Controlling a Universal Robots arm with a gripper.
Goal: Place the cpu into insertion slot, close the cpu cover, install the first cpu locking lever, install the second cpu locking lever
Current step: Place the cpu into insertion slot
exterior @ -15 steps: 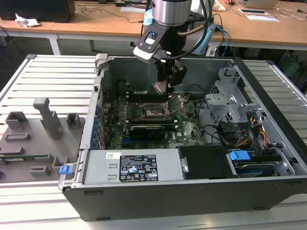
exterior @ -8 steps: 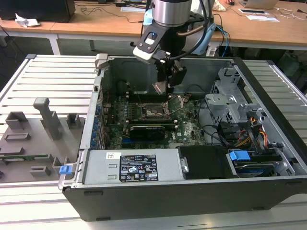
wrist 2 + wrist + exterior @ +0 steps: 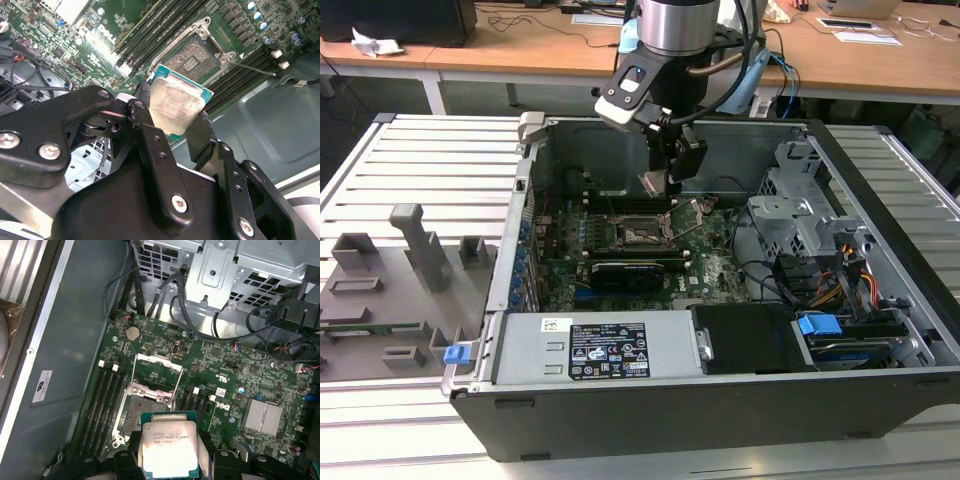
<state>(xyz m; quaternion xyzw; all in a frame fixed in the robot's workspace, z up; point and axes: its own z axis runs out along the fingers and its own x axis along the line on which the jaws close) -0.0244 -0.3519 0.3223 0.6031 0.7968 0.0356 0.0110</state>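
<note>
Slatted grey table [image 3: 430,150], open computer case [image 3: 720,410] on it, grey fixture plate [image 3: 380,305] alongside

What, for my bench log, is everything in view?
cpu: one, silver-grey top, held above the motherboard
insertion slot: one, dark, metal-rimmed, on the motherboard
cpu cover: one, silver frame, swung open off the slot
motherboard: one, green, inside the computer case
memory slots: several, black, flanking the slot
heatsink: one, silver, on the motherboard
computer case: one, dark grey, open, on the slatted table
drive cage: one, silver, in the case, exterior view's right
gripper: one, black, shut on the cpu
</note>
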